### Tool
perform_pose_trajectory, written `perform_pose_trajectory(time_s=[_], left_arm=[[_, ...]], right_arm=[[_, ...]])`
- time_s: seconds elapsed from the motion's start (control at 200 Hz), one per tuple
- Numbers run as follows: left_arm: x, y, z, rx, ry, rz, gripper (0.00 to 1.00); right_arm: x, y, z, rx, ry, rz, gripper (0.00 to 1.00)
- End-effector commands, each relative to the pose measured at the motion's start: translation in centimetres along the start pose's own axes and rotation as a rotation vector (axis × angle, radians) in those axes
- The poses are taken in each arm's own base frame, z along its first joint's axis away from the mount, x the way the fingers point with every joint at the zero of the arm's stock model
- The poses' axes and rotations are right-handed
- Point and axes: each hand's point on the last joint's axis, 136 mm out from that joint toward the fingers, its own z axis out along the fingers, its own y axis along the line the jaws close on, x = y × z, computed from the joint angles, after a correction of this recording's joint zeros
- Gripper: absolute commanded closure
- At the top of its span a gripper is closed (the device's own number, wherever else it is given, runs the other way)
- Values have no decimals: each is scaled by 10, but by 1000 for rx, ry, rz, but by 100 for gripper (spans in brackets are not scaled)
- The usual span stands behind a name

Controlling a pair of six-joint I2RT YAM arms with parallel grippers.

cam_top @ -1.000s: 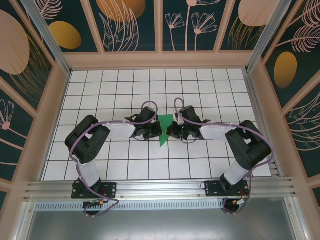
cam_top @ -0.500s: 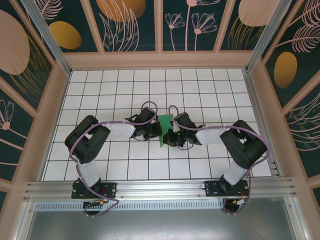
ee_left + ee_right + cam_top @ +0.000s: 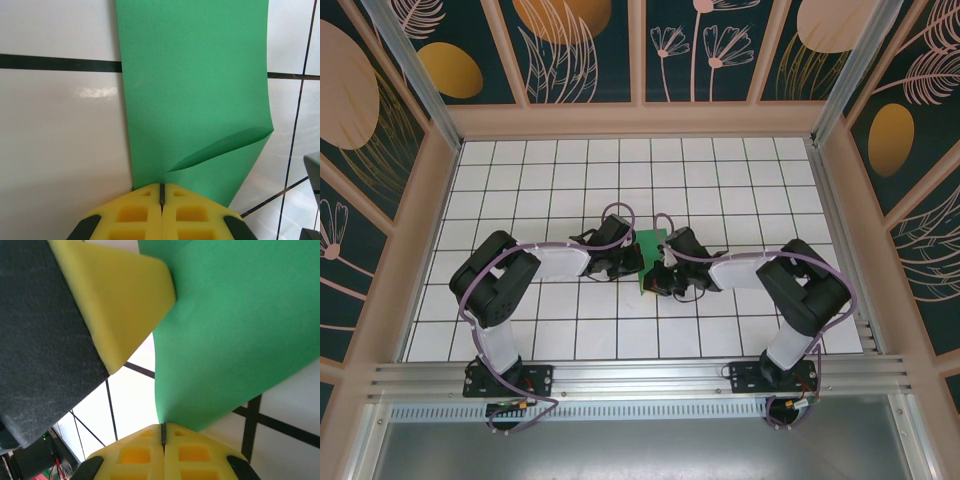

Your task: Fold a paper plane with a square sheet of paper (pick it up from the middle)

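The square sheet of paper [image 3: 649, 245] is a creased green wedge at the middle of the table, held between both grippers. My left gripper [image 3: 633, 264] is shut on its left side. In the left wrist view the paper [image 3: 195, 80] runs up from the shut left gripper [image 3: 161, 189], with a raised crease near the right edge. My right gripper [image 3: 660, 272] is shut on the other side. In the right wrist view the paper [image 3: 235, 330] rises out of the shut right gripper [image 3: 162, 429], and one yellow left fingertip [image 3: 115, 295] presses it from the upper left. The paper's lower tip is hidden.
The white gridded table [image 3: 740, 190] spreads around the arms inside wooden walls [image 3: 430, 220]. An aluminium rail [image 3: 640, 378] runs along the near edge by the arm bases. Both wrists sit close together, almost touching.
My right gripper has moved toward the near edge, close up to the left gripper, carrying its side of the paper over. The flat arrow shape has narrowed. The left arm has stayed put.
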Motion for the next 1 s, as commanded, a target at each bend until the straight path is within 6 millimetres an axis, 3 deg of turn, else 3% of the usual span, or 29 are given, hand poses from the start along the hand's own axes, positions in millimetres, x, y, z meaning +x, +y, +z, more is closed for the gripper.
perform_pose_trajectory(time_s=[0.0,0.215,0.34,0.465,0.66,0.791,0.996], left_arm=[[28,89,12,-302,47,-71,100],[29,91,12,-303,47,-75,100],[28,90,12,-301,46,-74,100],[25,86,11,-294,43,-57,100],[17,75,11,-272,37,16,100],[10,62,9,-238,27,62,100],[1,44,8,-184,13,117,100]], right_arm=[[5,7,2,-19,16,-17,95],[10,-6,13,29,46,10,95],[8,4,8,6,36,-13,95],[-14,19,-17,-26,-67,-34,95],[-52,-11,-45,13,-175,28,95],[-71,-15,-41,37,-186,28,95],[-83,-27,-22,67,-169,78,96]])
